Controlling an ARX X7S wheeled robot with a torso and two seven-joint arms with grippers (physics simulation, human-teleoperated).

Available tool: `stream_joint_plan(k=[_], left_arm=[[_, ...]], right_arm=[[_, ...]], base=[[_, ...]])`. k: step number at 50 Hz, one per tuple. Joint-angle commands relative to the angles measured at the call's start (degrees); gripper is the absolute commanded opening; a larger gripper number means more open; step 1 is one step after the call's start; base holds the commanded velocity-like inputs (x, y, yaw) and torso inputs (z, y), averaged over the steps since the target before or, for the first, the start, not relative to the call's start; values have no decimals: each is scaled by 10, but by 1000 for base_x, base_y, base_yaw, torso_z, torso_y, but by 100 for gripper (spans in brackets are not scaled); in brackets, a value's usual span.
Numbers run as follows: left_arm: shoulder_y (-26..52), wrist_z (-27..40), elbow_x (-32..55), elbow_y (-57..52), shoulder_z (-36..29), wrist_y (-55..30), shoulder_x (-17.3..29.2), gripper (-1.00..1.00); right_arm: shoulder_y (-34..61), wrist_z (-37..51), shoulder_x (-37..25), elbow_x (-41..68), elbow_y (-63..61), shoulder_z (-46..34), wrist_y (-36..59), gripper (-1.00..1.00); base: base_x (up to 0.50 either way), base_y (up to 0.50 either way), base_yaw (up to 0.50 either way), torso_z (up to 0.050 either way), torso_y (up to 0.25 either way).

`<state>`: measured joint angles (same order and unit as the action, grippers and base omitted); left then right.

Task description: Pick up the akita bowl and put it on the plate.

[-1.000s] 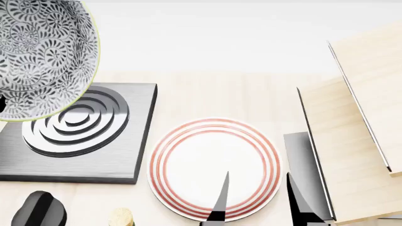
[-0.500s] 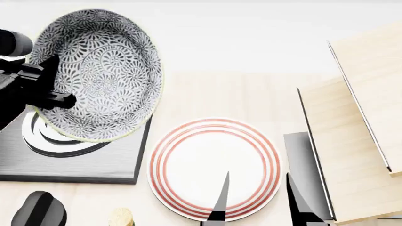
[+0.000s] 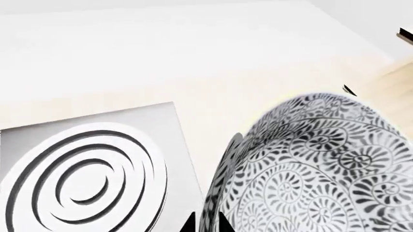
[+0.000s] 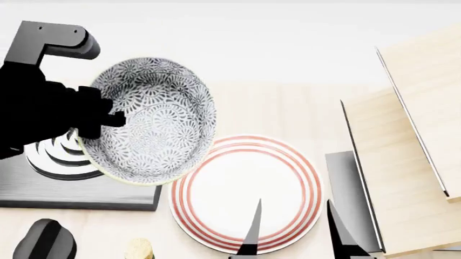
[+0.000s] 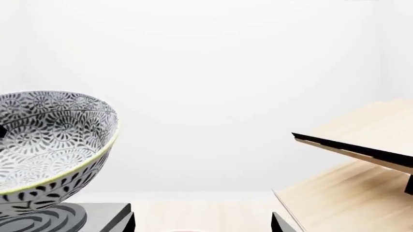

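Pale wooden table; unlettered akita bowl, plate.

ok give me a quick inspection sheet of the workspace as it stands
surface: pale wooden counter.
job's things: akita bowl held tilted in the air, overlapping the burner and the plate's edge; plate flat on the counter, nothing on it.
clutter: grey square burner; wooden boards; black knob.
grippers: left claw shut on the bowl's rim; right claw open, low over the plate.
cables: nothing seen.
surroundings: plain white backdrop.
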<state>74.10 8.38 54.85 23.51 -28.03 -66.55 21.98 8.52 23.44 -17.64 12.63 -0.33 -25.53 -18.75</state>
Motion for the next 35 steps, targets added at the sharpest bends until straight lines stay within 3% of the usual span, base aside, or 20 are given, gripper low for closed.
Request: stream_joint_plan(k=[1, 6, 10, 12, 16, 19, 22, 29, 35], left_arm=[[107, -85, -41, 214, -53, 13, -71, -100], [165, -144, -68, 351, -81, 26, -121, -100], [218, -258, -98, 497, -122, 35, -177, -100], [224, -298, -120, 514, -136, 9, -193, -100], [237, -325, -166, 514, -98, -44, -207, -100], [243, -366, -184, 511, -116, -60, -219, -100], [242, -327, -129, 510, -154, -58, -220, -100], [242, -306, 7, 513, -255, -29, -220, -100], [243, -280, 69, 514, -307, 3, -220, -100]], right_arm=[[-1, 2, -2, 0, 0, -1, -2, 100], [-1, -1, -3, 5, 3, -1, -5, 100], [1, -3, -2, 6, 7, -1, -8, 100], [2, -3, -1, 7, 10, -2, -9, 100], [2, -4, 0, 9, 14, -3, -11, 100], [0, -5, -1, 12, 10, -3, -12, 100], [-3, -5, -3, 14, 8, -2, -16, 100], [-4, -3, -5, 14, 9, 0, -19, 100], [-3, -4, -4, 15, 16, 0, -23, 100]], base=[[0, 0, 0, 0, 10], [0, 0, 0, 0, 0], [0, 0, 0, 0, 0], [0, 0, 0, 0, 0], [0, 0, 0, 0, 0], [0, 0, 0, 0, 0], [0, 0, 0, 0, 0], [0, 0, 0, 0, 0], [0, 0, 0, 0, 2]])
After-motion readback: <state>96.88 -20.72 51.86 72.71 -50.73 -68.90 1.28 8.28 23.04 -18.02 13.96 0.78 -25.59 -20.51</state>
